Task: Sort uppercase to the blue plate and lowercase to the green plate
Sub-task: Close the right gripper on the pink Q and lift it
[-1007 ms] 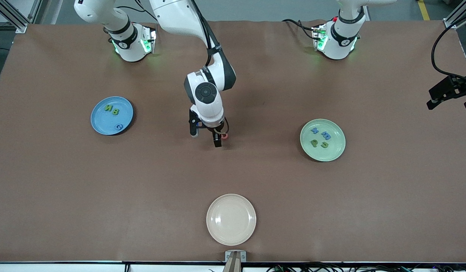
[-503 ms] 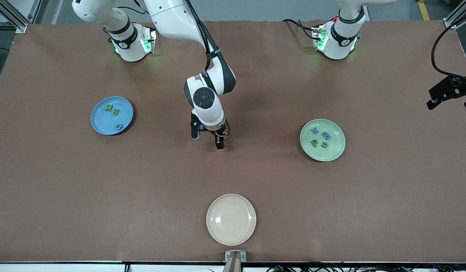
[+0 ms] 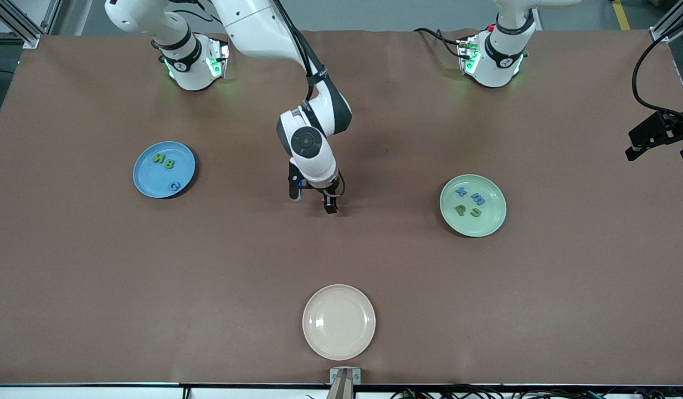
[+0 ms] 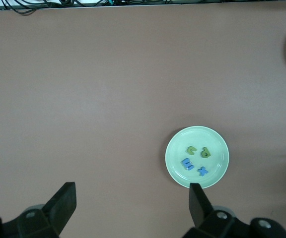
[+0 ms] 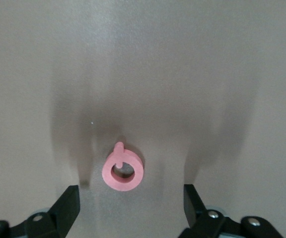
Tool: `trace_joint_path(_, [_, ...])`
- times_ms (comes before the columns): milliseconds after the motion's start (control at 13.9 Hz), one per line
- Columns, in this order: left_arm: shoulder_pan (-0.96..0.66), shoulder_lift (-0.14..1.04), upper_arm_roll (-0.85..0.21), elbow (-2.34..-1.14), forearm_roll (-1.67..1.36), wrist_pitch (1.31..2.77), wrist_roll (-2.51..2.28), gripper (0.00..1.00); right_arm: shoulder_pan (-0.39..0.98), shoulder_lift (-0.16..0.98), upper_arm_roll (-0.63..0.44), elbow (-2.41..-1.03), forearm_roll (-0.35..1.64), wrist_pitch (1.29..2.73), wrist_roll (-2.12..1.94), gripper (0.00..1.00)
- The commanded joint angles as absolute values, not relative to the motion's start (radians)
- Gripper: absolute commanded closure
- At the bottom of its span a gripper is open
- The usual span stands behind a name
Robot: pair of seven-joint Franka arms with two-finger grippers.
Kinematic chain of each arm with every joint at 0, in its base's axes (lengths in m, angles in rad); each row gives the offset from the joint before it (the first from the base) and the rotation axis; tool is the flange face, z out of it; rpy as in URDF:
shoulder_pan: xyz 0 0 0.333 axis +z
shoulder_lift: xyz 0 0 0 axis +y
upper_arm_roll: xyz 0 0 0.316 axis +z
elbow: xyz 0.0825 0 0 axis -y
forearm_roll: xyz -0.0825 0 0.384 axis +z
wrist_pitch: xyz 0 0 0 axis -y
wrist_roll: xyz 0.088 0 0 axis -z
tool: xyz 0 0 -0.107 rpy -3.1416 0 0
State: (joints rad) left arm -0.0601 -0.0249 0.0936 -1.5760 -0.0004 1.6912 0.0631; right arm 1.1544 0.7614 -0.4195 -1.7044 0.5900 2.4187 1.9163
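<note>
Covering table [image 3: 153, 266], brown mat; grey floor [image 3: 374, 16]

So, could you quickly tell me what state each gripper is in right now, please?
Left gripper: open, holding nothing, waiting high over the table.
Right gripper: open, low over the pink Q on the table, not gripping it yet.

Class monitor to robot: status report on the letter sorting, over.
Right gripper open, low over pink Q on bare table. Left gripper open, waiting. Blue plate holds three letters, green plate four. Nothing obstructing.
</note>
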Motion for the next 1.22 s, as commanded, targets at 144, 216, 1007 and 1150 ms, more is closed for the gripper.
trace_joint_path(144, [-0.061, -0.029, 0.095, -1.575, 0.012, 1.697, 0.081, 0.00, 1.146, 0.779, -0.414, -1.681, 0.523, 2.404, 1.928, 0.12])
trace_joint_path(216, [-0.061, -0.029, 0.095, -1.575, 0.011, 1.697, 0.081, 0.00, 1.144, 0.781, -0.414, -1.681, 0.520, 2.404, 1.928, 0.12])
trace_joint_path(1007, [-0.061, -0.029, 0.095, -1.575, 0.011, 1.697, 0.081, 0.00, 1.143, 0.798, -0.414, -1.677, 0.489, 2.398, 1.922, 0.97])
trace_joint_path(1150, [-0.061, -0.029, 0.095, -1.575, 0.011, 1.697, 0.081, 0.00, 1.121, 0.798, -0.416, -1.639, 0.450, 2.314, 1.911, 1.00])
